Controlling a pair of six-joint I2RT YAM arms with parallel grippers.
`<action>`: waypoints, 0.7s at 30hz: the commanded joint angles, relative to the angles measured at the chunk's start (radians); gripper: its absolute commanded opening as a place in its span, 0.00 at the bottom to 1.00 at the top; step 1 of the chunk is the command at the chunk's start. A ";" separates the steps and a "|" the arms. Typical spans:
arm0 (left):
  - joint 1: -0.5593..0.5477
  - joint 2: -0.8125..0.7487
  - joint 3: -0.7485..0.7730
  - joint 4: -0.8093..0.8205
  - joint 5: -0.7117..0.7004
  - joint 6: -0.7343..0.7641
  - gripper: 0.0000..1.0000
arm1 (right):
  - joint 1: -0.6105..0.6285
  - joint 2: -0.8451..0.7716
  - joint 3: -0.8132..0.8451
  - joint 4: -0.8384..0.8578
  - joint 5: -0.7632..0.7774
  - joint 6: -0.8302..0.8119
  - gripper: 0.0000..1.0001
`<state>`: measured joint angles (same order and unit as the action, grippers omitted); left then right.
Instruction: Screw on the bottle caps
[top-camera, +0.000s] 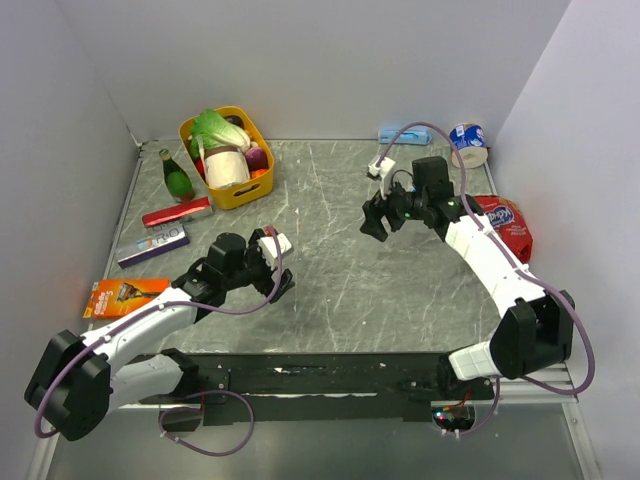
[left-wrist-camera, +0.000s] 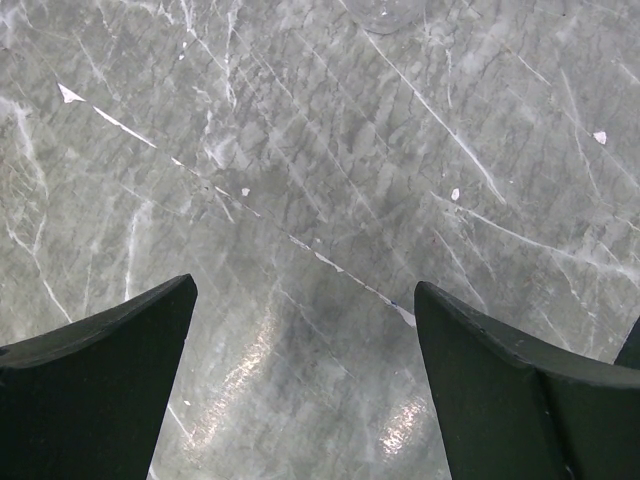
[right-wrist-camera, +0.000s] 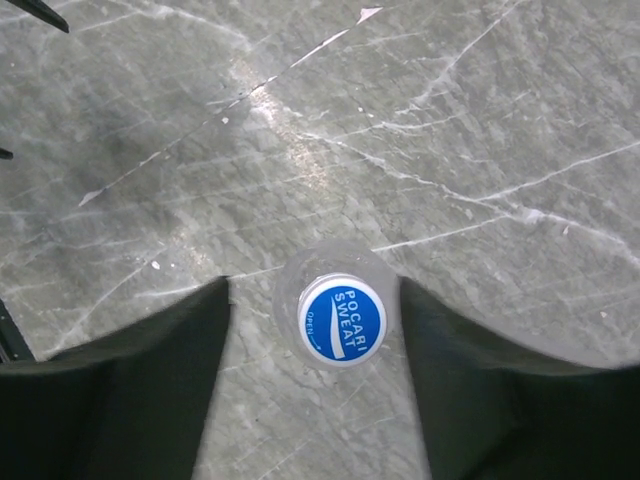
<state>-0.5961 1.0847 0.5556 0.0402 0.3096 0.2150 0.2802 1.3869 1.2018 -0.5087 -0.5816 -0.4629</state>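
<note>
Open tabletop (top-camera: 330, 280) mid-table; yellow basket (top-camera: 243, 193) and green bottle (top-camera: 177, 178) crowd far left.

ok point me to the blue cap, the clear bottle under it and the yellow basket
blue cap (right-wrist-camera: 342, 320), right wrist view, middle of its top
clear bottle (right-wrist-camera: 288, 290), right wrist view, shoulder beside the cap
yellow basket (top-camera: 243, 193), top external view, near wall

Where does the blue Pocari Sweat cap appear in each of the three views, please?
Top external: not visible, likely hidden under the right hand.
Left wrist: not in it.
Right wrist: cap low centre, between the fingers.
Shared landmark: the scratched grey marbled tabletop.
</note>
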 joint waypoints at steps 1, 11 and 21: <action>0.005 0.003 0.020 0.038 0.014 -0.014 0.96 | -0.007 0.009 0.027 0.036 0.002 0.003 0.99; 0.035 -0.009 0.075 0.062 -0.050 -0.026 0.96 | 0.002 -0.112 0.212 -0.057 -0.045 0.189 1.00; 0.124 -0.014 0.225 0.070 -0.306 -0.285 0.96 | 0.056 -0.147 0.324 -0.229 0.691 0.317 1.00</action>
<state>-0.5034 1.0828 0.6838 0.0582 0.1417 0.1108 0.3340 1.2629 1.4696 -0.6422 -0.1909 -0.1791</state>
